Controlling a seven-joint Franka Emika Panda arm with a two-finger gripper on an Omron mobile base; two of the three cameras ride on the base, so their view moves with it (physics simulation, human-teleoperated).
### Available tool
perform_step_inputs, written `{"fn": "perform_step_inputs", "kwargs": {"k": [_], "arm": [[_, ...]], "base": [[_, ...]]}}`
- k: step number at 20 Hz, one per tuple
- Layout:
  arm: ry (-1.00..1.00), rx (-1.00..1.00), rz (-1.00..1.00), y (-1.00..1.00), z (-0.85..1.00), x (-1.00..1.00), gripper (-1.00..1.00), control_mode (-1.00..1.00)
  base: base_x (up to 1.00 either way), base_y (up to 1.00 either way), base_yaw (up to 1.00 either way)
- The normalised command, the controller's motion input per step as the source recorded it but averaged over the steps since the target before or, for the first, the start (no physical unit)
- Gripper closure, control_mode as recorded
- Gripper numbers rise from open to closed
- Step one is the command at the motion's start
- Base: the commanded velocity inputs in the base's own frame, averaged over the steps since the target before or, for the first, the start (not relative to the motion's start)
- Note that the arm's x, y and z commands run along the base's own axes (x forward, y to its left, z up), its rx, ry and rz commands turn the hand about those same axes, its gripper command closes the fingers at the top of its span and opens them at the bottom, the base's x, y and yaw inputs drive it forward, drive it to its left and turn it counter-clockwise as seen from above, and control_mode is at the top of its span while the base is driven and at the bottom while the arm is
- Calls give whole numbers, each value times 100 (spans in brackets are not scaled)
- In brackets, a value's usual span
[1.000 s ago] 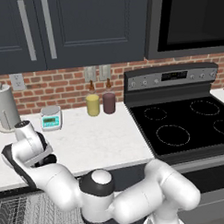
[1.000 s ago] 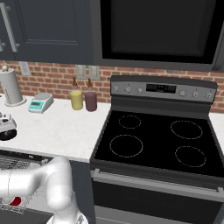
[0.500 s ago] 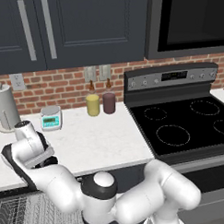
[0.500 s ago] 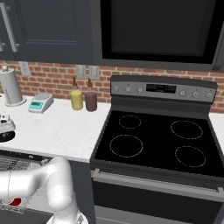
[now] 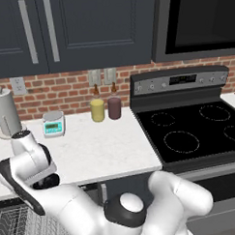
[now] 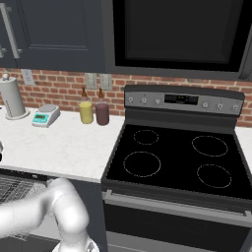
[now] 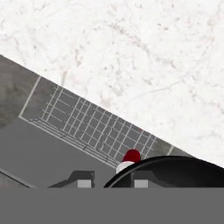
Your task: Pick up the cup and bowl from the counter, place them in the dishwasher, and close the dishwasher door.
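Holding the bowl (image 7: 175, 173) clamped between its jaws, the gripper (image 7: 107, 179) hangs above the counter (image 7: 144, 61) edge. Cup (image 7: 130, 158): already in the dishwasher (image 7: 94, 127) rack. Remaining: bowl into rack; door to close.

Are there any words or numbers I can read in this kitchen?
None can be read.
Stove control panel: a small display, too blurred to read.
Kitchen scale: a greenish screen, too small to read.
Yellow bottle and maroon bottle: no labels show.
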Motion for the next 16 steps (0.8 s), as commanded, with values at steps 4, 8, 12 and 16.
{"fn": "perform_step_inputs", "kwargs": {"k": [4,8,12,16], "arm": [[-3,20,0,-31,43,-100,100,-100],[10,32,2,-27,27,-100,100,-100],[6,15,11,-48,0,-100,100,-100],[-4,-5,17,-7,-16,-84,100,-100]], "base": [[0,0,0],[0,0,0],[0,0,0],[0,0,0]]}}
